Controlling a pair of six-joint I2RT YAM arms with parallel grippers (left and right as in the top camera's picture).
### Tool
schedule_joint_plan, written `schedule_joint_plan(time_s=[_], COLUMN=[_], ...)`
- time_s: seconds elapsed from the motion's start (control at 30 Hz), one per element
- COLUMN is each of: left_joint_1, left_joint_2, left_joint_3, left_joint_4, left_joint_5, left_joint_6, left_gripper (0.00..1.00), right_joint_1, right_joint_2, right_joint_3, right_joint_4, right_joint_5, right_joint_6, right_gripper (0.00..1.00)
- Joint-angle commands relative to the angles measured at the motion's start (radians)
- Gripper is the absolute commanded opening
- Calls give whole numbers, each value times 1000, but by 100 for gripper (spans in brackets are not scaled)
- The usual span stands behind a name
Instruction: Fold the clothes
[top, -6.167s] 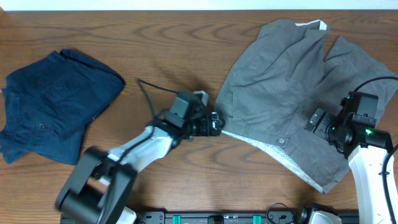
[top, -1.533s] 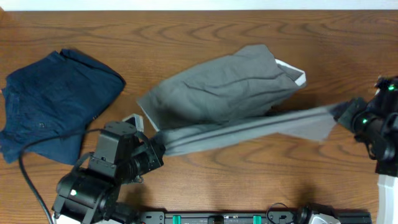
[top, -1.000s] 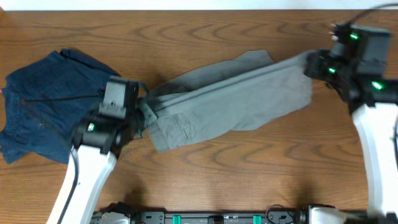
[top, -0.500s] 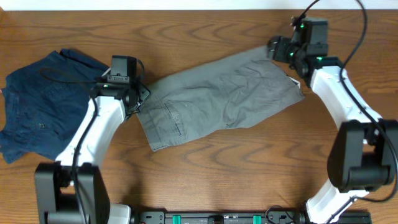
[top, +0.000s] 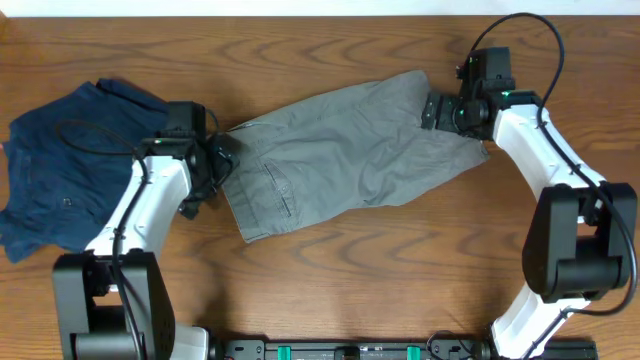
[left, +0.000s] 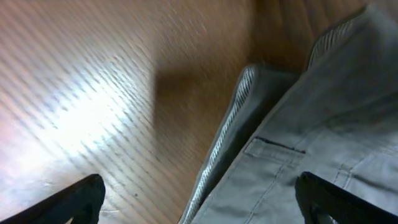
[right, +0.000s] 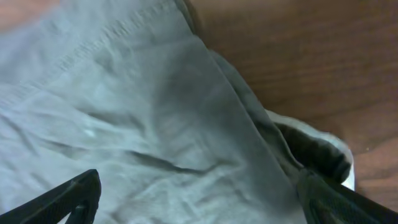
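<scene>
The olive-grey shorts (top: 350, 150) lie folded into a long, slanted band of creased cotton on the wood-grain worktop (top: 400, 280), right of the crumpled navy garment (top: 80, 170) and apart from it. At the end nearer the navy garment, a ribbed edge and stitched pocket show; there the left fingers (left: 81, 199) hover spread, holding nothing. At the far end the right fingers (right: 68, 199) are spread too, over cloth with a white patch peeking out

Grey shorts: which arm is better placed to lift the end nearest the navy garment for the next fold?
Likely left: the left end effector sits open at that end of the shorts; the right end effector is open over the opposite end.
</scene>
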Motion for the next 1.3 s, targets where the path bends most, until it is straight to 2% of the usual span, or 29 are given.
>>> schedule_joint_plan(time_s=[0.0, 0.13, 0.23, 0.3, 0.37, 0.47, 0.5, 0.57, 0.6, 0.7, 0.77, 0.87, 0.9, 1.03, 1.07, 1.1, 1.27], left_joint_1=[-8, -8, -8, -8, -8, -8, -8, -8, -7, -5, -2, 5, 11, 24, 24, 24, 24], left_joint_2=[55, 137, 199, 232, 257, 269, 269, 268, 266, 246, 219, 164, 140, 37, 12, -17, -154], left_joint_3=[-26, -26, -26, -26, -26, -25, -24, -16, -11, 16, 53, 114, 137, 208, 217, 225, 232], left_joint_4=[34, 69, 93, 116, 134, 163, 168, 166, 158, 84, -16, -152, -199, -330, -342, -348, -350], left_joint_5=[75, 177, 262, 317, 371, 422, 427, 446, 463, 468, 473, 470, 470, 470, 470, 471, 492], left_joint_6=[6, 6, 15, 46, 73, 144, 169, 233, 276, 373, 456, 544, 550, 549, 549, 549, 529], left_gripper=[98, 98, 100, 93, 79, 40, 34, 13, 6, 6, 6, 6, 6, 6, 6, 6, 6], right_joint_1=[10, 10, 8, 6, 1, -1, -1, -1, -1, 0, 1, 8, 16, 83, 109, 135, 314], right_joint_2=[64, 92, 88, 85, 85, 75, 66, 35, 14, -54, -107, -160, -167, -157, -150, -142, -61], right_joint_3=[8, 8, 8, 8, 8, 8, 10, 19, 26, 45, 52, 52, 52, 29, 16, 3, -77], right_joint_4=[-30, -87, -142, -173, -190, -200, -198, -195, -194, -186, -188, -205, -218, -269, -273, -272, -188], right_joint_5=[16, 42, 155, 204, 204, 188, 181, 158, 145, 69, -53, -295, -345, -380, -380, -382, -391], right_joint_6=[-23, -21, 33, 54, 53, 53, 53, 52, 52, 9, -76, -226, -245, -249, -249, -248, -225], right_gripper=[99, 99, 99, 99, 99, 99, 99, 99, 99, 99, 99, 81, 72, 33, 28, 25, 24])
